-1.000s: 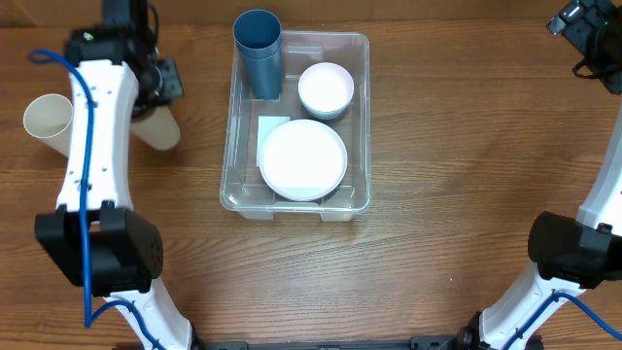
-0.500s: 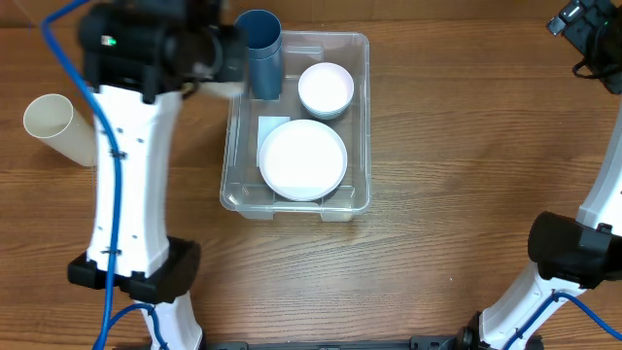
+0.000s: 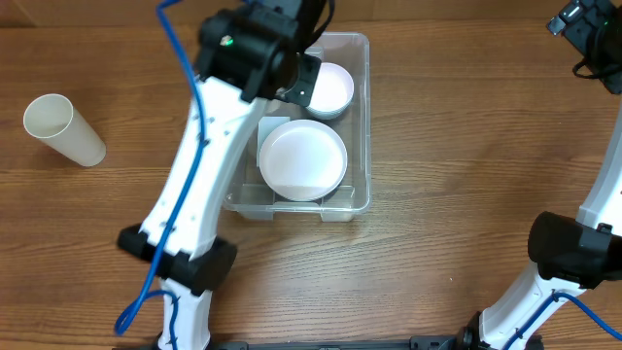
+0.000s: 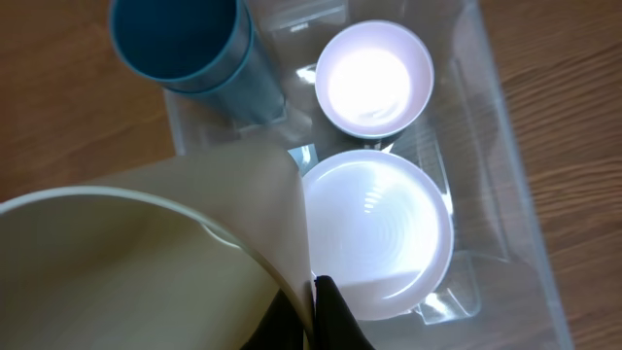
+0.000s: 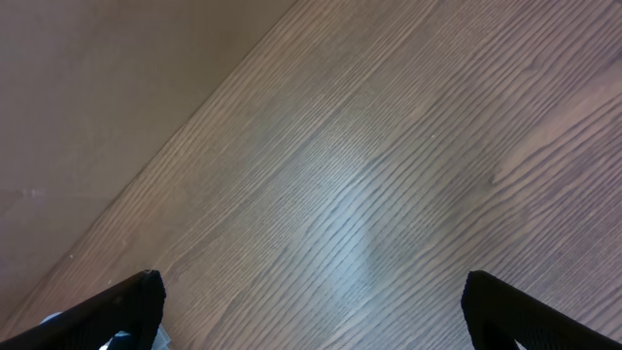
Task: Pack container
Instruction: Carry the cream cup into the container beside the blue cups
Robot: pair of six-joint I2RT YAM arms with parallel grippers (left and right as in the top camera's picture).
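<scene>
Wood-grain table (image 3: 457, 146) beneath clear container (image 3: 362, 146)

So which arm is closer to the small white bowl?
Left. The left pincer, holding a cup, hangs just beside the bowl; the right pincer sits far off to its right.

White arms (image 3: 199, 156), black joints (image 3: 248, 44), blue cables (image 3: 181, 41)

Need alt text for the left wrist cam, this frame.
A cream cup, held in the left gripper, fills the foreground above the clear container. In the container sit a blue cup, a small white bowl and a white plate.
</scene>
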